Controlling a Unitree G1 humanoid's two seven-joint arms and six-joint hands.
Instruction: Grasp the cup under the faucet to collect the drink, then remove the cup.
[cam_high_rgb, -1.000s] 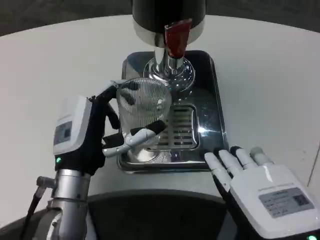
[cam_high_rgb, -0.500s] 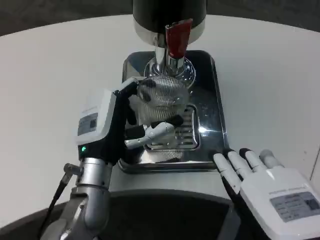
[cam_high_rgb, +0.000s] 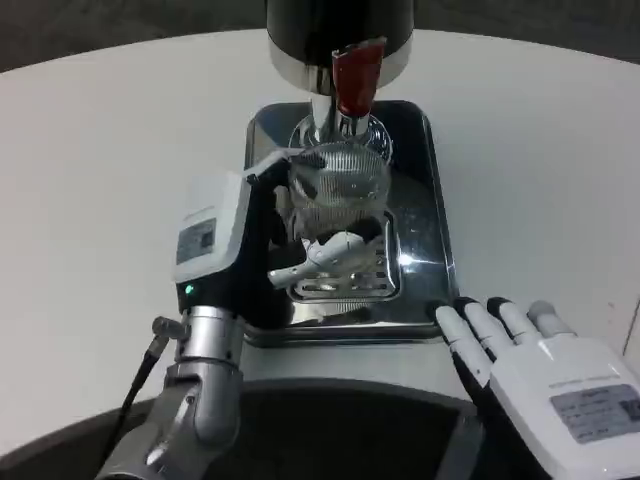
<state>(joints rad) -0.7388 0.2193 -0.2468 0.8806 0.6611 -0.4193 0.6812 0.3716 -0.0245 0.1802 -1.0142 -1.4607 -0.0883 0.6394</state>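
Observation:
A clear ribbed glass cup (cam_high_rgb: 340, 190) is held above the drip tray grate, directly below the faucet with its red lever (cam_high_rgb: 356, 78). My left hand (cam_high_rgb: 250, 250) grips the cup from its left side, with fingers wrapped around the lower front of the glass. The cup looks empty; no stream from the faucet is visible. My right hand (cam_high_rgb: 540, 365) hovers above the table at the lower right, fingers spread, just off the tray's front right corner and holding nothing.
The shiny steel drip tray (cam_high_rgb: 425, 200) sits mid-table under the dark dispenser body (cam_high_rgb: 335, 25). White tabletop (cam_high_rgb: 110, 170) stretches to both sides. The table's dark front edge (cam_high_rgb: 330, 430) runs along the bottom.
My left hand has carried the cup up and to the right, from the tray's front left to under the faucet. The right hand has moved slightly right and down.

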